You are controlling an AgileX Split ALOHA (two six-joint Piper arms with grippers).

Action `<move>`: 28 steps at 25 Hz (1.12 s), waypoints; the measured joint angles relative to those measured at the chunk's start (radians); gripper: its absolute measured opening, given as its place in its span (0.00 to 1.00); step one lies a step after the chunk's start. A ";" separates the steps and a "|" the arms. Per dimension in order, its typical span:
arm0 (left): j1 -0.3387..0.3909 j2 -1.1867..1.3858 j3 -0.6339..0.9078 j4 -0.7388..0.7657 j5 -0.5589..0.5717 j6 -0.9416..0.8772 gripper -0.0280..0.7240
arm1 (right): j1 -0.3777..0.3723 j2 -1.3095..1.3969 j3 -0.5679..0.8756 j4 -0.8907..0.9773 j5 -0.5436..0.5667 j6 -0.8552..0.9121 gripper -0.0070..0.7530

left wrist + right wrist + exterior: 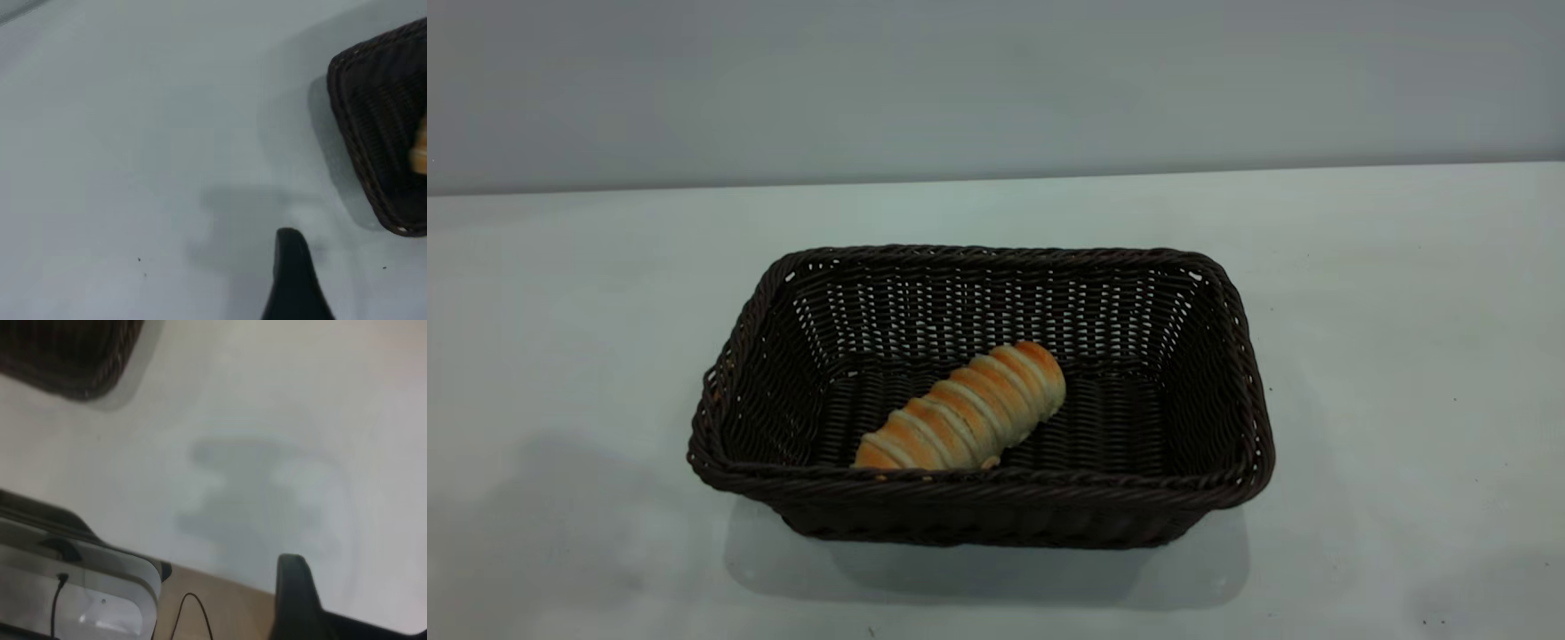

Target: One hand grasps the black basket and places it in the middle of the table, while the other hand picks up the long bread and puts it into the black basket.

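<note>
The black basket (978, 400) sits mid-surface (1405, 311), and the long bread (965, 409) lies inside on its floor, slanting from 7 o'clock up toward 1 o'clock. The bread looks light and soft, best pinched gently across its middle. The basket seems stiff and light; its braided rim offers the grip. Neither gripper appears in the exterior view; each wrist view shows only one dark fingertip over bare surface, so I cannot tell how the jaws stand.
</note>
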 joint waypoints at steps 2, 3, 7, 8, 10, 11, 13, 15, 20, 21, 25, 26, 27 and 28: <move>0.000 -0.066 0.039 -0.002 0.007 0.000 0.74 | 0.000 -0.068 0.055 0.000 0.001 0.000 0.64; 0.000 -0.092 0.067 -0.002 0.010 0.000 0.74 | 0.000 -0.106 0.085 0.000 0.001 0.000 0.64; 0.000 -0.213 0.208 -0.007 -0.004 -0.002 0.74 | 0.000 -0.268 0.196 0.000 -0.023 0.000 0.64; 0.000 -0.246 0.250 -0.013 -0.017 -0.002 0.74 | 0.000 -0.313 0.225 0.004 -0.037 0.000 0.64; 0.000 -0.303 0.325 -0.023 -0.042 -0.002 0.74 | 0.000 -0.398 0.279 0.024 -0.067 -0.001 0.64; 0.000 -0.332 0.363 -0.030 -0.050 -0.003 0.74 | 0.000 -0.444 0.310 0.032 -0.084 -0.002 0.64; 0.000 -0.387 0.429 -0.041 -0.064 -0.003 0.74 | 0.000 -0.526 0.370 0.050 -0.116 -0.003 0.64; 0.000 -0.433 0.494 -0.042 -0.075 -0.003 0.74 | 0.000 -0.613 0.433 0.053 -0.144 -0.005 0.64; 0.000 -0.557 0.605 -0.044 -0.077 -0.003 0.74 | 0.000 -0.783 0.530 0.053 -0.157 -0.011 0.64; 0.000 -0.579 0.621 -0.044 -0.076 -0.003 0.74 | 0.000 -0.813 0.532 0.056 -0.152 -0.011 0.64; 0.000 -0.684 0.665 -0.044 -0.067 -0.004 0.74 | 0.000 -0.904 0.544 0.062 -0.131 -0.012 0.64; 0.000 -0.713 0.672 -0.044 -0.063 -0.004 0.74 | 0.000 -0.921 0.551 0.062 -0.124 -0.012 0.64; 0.000 -0.742 0.679 -0.044 -0.060 -0.004 0.74 | 0.000 -0.933 0.555 0.062 -0.114 -0.012 0.64; 0.000 -0.767 0.687 -0.044 -0.049 -0.004 0.74 | 0.000 -0.945 0.558 0.062 -0.111 -0.012 0.64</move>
